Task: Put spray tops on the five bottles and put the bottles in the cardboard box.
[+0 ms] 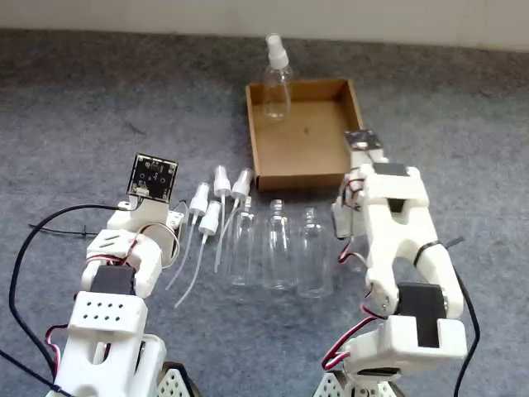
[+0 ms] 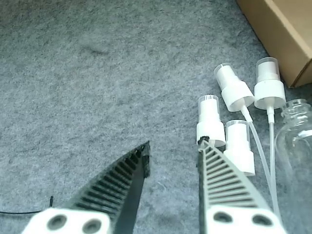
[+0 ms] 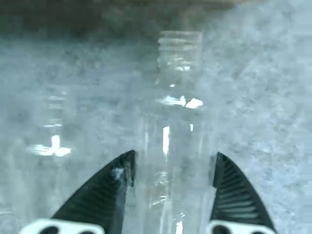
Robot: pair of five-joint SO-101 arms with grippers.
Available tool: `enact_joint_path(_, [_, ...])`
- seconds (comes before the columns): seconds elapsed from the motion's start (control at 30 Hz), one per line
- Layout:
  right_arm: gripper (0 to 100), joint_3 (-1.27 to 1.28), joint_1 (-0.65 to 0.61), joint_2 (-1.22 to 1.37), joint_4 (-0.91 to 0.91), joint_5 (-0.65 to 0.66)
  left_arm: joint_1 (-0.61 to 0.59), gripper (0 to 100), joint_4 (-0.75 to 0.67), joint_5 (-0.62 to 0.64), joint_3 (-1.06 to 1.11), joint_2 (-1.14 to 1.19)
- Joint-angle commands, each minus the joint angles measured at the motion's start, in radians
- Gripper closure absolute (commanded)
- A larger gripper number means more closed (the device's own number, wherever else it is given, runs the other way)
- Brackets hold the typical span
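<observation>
A grey felt worktop seen from above, with a white left arm and right arm side by side at its near edge. At the far side, a shallow cardboard box, with one capped bottle apparently upright in its far corner. Nearer the arms, four loose spray tops with long thin tubes, close together just beside a row of uncapped bottles on their sides. Three bottles in plain sight, any fourth hard to make out beneath the right arm.

At the spray tops, the left pincer part open, well above bare felt, one fingertip near the nearest top. Over the row, the right pincer also part open, straddling a clear bottle. Fingers either side of its body, seemingly not yet pressing, open threaded neck toward the box.

Likely trouble from here:
- A round, smooth, light bottle squirting or rolling out of closing fingers, especially with a grip off its widest line.
- A nudge into the neighbouring bottle just beside it, scattering the row.
- On the left, a closing finger pushing the tops together instead of catching one, or dragging a neighbour along by its overlapping tube.
- Later, a bendy tube missing the narrow neck or buckling against its rim.
- A knock to the light box, toppling the capped bottle.
</observation>
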Motion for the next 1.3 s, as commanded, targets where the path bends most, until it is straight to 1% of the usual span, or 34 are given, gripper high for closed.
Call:
enact_joint_path(0.0, [86.8,-0.001,0.147,-0.067,-0.002,0.077,-0.007,84,-0.020,0.008,-0.005,-0.015])
enact_joint_path(0.13, [87.3,0.038,0.341,-0.104,-0.010,0.178,-0.007,84,-0.020,0.008,-0.005,-0.015])
enact_joint_path(0.23, [87.2,0.059,0.453,-0.110,-0.010,0.293,-0.007,84,-0.020,0.008,-0.005,-0.015])
enact_joint_path(0.33, [86.8,0.088,0.526,-0.111,-0.010,0.373,-0.005,84,-0.020,0.008,-0.005,-0.015])
enact_joint_path(0.43, [86.7,0.108,0.558,-0.111,-0.010,0.428,-0.005,84,-0.020,0.009,-0.005,-0.015])
enact_joint_path(0.5, [84.9,0.111,0.565,-0.111,-0.010,0.436,-0.005,84,-0.020,0.011,-0.005,-0.015])
enact_joint_path(0.63, [75.0,0.113,0.564,-0.111,-0.001,0.436,-0.005,84,-0.020,0.012,-0.005,-0.015])
enact_joint_path(0.73, [70.9,0.111,0.561,-0.111,-0.001,0.436,-0.005,84,-0.020,0.012,-0.005,-0.015])
enact_joint_path(0.83, [70.9,0.105,0.549,-0.120,0.001,0.428,-0.005,84,-0.020,0.012,-0.005,-0.015])
enact_joint_path(0.93, [70.9,0.087,0.519,-0.113,0.039,0.370,-0.005,84,-0.020,0.012,-0.005,-0.015])
enact_joint_path(1.0, [70.9,0.025,0.472,-0.110,0.068,0.353,-0.005,84,-0.020,0.012,-0.005,-0.015])
enact_joint_path(1.1, [70.9,-0.073,0.420,-0.076,0.116,0.288,-0.004,84,-0.020,0.012,-0.005,-0.015])
enact_joint_path(1.27, [70.9,-0.311,0.406,0.087,0.220,0.256,-0.004,84,-0.020,0.012,-0.005,-0.015])
